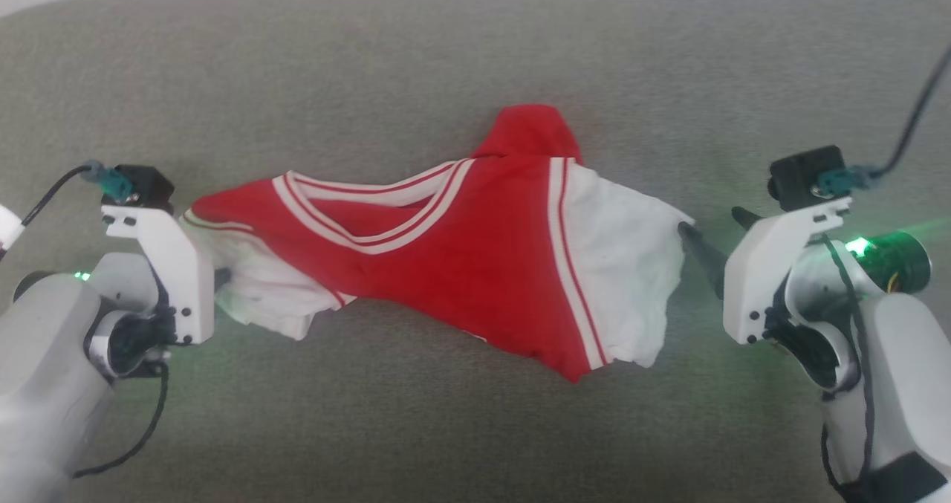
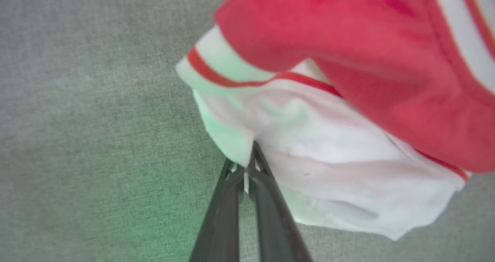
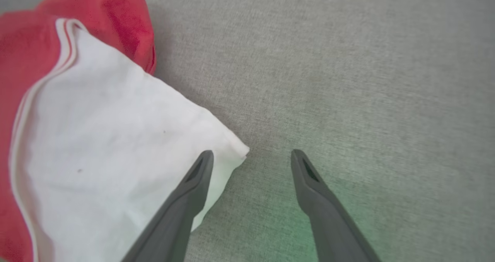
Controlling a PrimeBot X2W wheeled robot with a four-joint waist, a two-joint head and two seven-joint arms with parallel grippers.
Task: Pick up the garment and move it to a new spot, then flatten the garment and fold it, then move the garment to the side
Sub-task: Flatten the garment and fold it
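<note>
The grey fabric-covered counter (image 1: 475,42) carried the crumpled red-and-white jersey (image 1: 461,258), its long axis running left to right and its collar nearer the left. The left forearm (image 1: 44,354) and right forearm (image 1: 903,369) reached inward from the lower corners. The left gripper (image 2: 249,163) had its fingers pressed together, pinching the white sleeve edge. The right gripper (image 3: 251,155) had its fingers spread, with the opposite white corner at one fingertip.

We can read no text here. The shirt (image 1: 461,265) carries no lettering, number, brand or label that we can make out in any view, and nothing else around it bears a legible sign.
</note>
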